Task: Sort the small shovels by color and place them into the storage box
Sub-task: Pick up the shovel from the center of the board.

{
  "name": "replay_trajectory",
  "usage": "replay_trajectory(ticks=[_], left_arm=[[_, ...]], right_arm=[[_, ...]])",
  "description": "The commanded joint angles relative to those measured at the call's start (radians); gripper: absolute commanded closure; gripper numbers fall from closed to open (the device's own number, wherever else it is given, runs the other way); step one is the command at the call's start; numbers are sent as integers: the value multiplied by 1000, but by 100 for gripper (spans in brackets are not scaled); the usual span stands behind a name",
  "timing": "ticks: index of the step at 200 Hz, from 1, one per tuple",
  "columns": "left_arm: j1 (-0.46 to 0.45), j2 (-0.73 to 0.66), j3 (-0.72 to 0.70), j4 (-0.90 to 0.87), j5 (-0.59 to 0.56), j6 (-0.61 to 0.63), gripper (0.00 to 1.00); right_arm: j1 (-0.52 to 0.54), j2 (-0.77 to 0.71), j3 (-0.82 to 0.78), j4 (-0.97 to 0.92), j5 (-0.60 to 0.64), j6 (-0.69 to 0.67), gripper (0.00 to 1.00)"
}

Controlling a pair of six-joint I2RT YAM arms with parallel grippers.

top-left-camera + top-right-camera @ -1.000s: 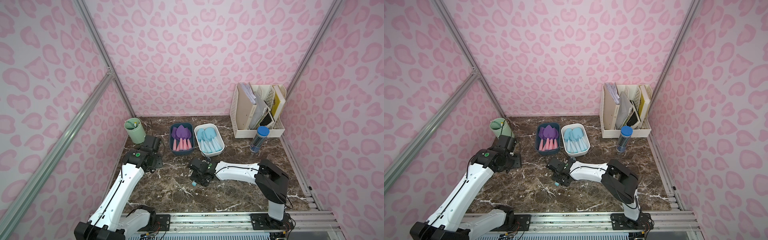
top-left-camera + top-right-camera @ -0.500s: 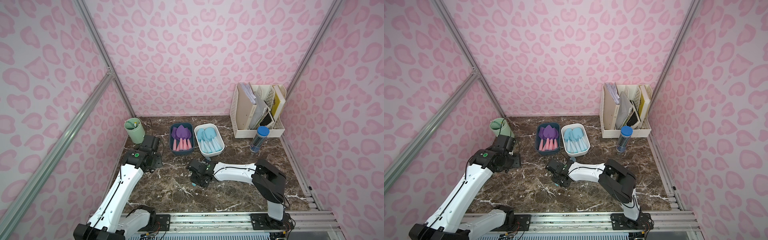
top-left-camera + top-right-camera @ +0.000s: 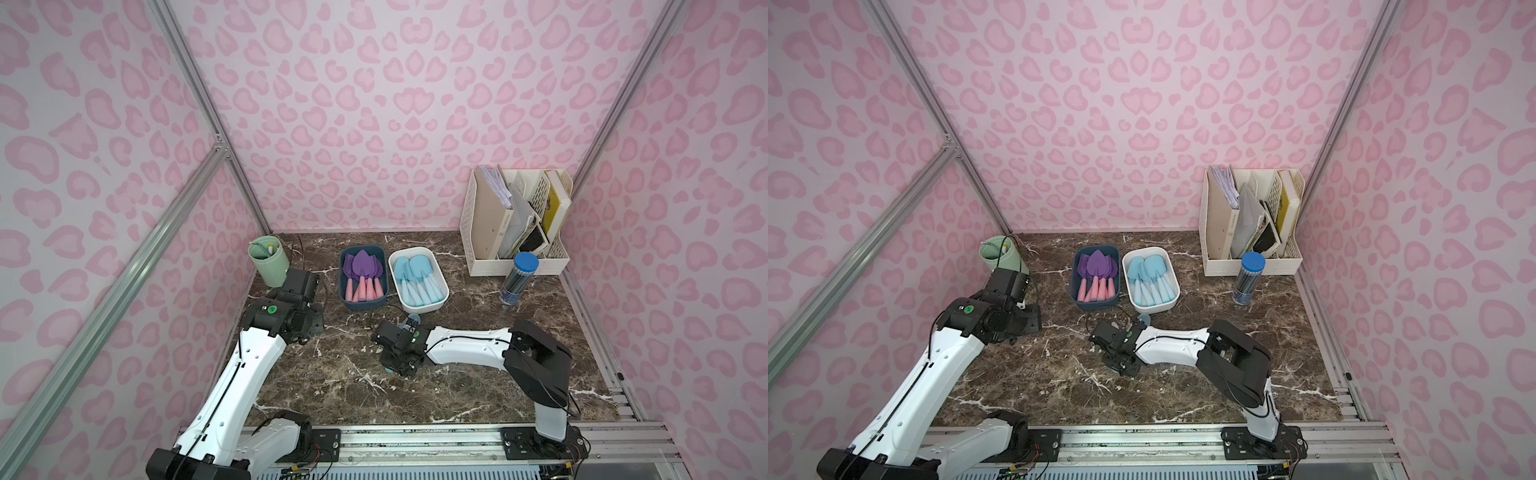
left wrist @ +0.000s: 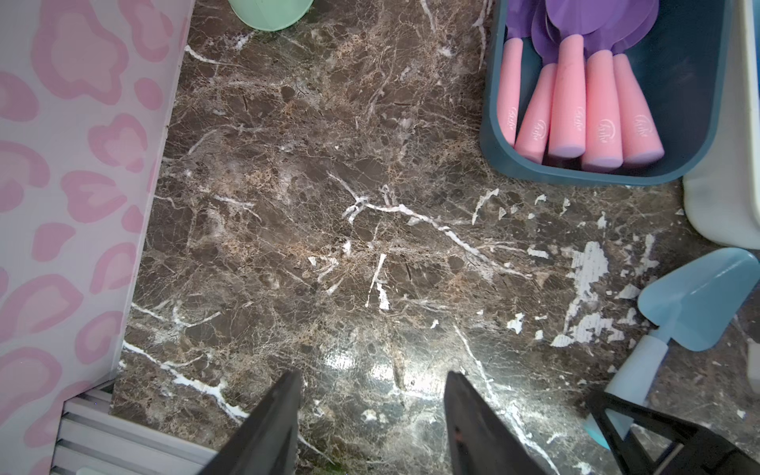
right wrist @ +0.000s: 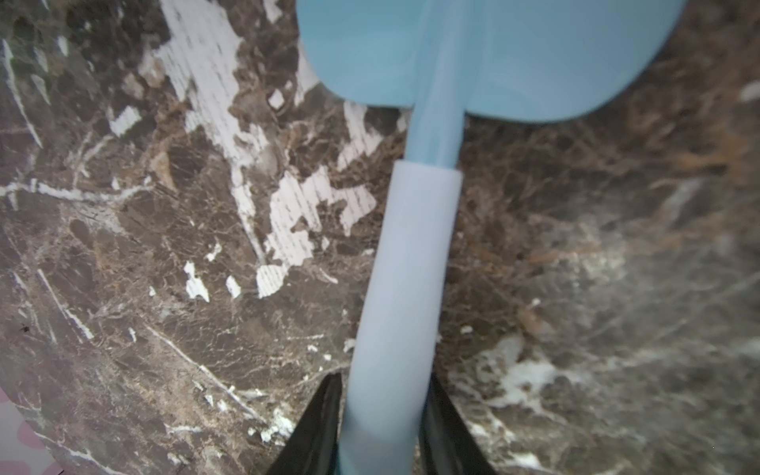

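Observation:
One light blue shovel (image 5: 407, 267) lies on the marble table in front of the white box; its blade (image 3: 413, 320) peeks out behind my right wrist. My right gripper (image 5: 386, 380) is closing on its handle, a finger on each side. The left wrist view shows the same shovel (image 4: 699, 300) at the edge. The dark blue box (image 3: 344, 266) holds several purple shovels (image 3: 363, 266) with pink handles. In the white box (image 3: 440, 286) lie several light blue shovels (image 3: 415, 274). My left gripper (image 4: 372, 376) hangs open over bare marble, left of the dark blue box.
A green cup (image 3: 268, 259) stands at the back left, just behind my left wrist. A cream file organizer (image 3: 515, 224) fills the back right corner, with a blue-capped pencil tube (image 3: 517, 282) in front of it. Pink patterned walls enclose the table on three sides.
My right gripper's jaws have narrowed around the blue shovel's handle, and that arm has shifted slightly left. The left arm has stayed put.

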Motion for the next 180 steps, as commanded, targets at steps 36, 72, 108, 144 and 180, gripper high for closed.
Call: replay_trajectory(ticks=[36,72,108,144,180], left_arm=[[2,2,23,-29,-4,-3,39],[2,12,40,-38,-2,-13,39],[2,24,52,-44,-3,-22,39],[1,42,57,-42,1,-34,40],[1,81,74,-41,23,-39,40]], right_arm=[[21,-26,-36,-8,39,18,71],[31,-67,-82,-10,64,23,74],[49,-151,-146,-55,118,22,76],[55,-281,-213,-151,201,-27,78],[-7,-357,-153,-277,254,-258,78]])
